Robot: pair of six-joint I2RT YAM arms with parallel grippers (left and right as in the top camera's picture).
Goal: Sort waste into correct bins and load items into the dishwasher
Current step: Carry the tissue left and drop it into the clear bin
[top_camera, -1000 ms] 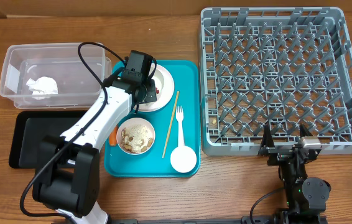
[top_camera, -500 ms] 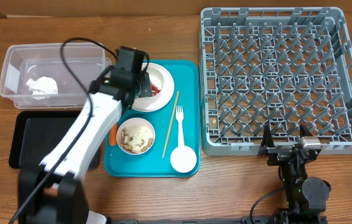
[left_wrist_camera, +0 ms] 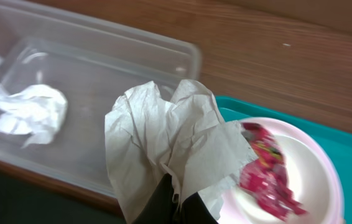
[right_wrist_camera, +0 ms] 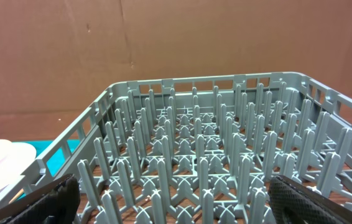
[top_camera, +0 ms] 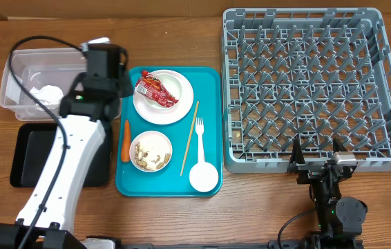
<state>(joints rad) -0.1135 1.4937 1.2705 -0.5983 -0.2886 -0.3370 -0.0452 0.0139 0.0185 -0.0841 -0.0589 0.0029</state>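
Note:
My left gripper (top_camera: 103, 61) is shut on a crumpled white napkin (left_wrist_camera: 163, 137) and holds it over the right end of the clear tub (top_camera: 16, 59). Another napkin (top_camera: 47, 95) lies in the tub and also shows in the left wrist view (left_wrist_camera: 27, 109). The red wrapper (top_camera: 155, 88) lies on the white plate (top_camera: 175, 104). The bowl (top_camera: 150, 151) holds nuts and rice. The carrot piece (top_camera: 125, 140), chopstick (top_camera: 189, 138), fork (top_camera: 199, 135) and cup (top_camera: 204, 176) lie on the teal tray (top_camera: 213, 90). My right gripper (top_camera: 316, 158) is open and empty at the near edge of the grey dish rack (top_camera: 313, 86).
The flat black tray (top_camera: 26, 155) lies in front of the clear tub, partly under my left arm. The dish rack (right_wrist_camera: 194, 155) holds nothing. Bare wooden table lies in front of the trays and rack.
My left gripper has lifted the napkin off the plate and moved left to the clear tub. The red wrapper on the plate now shows. The right arm has not moved.

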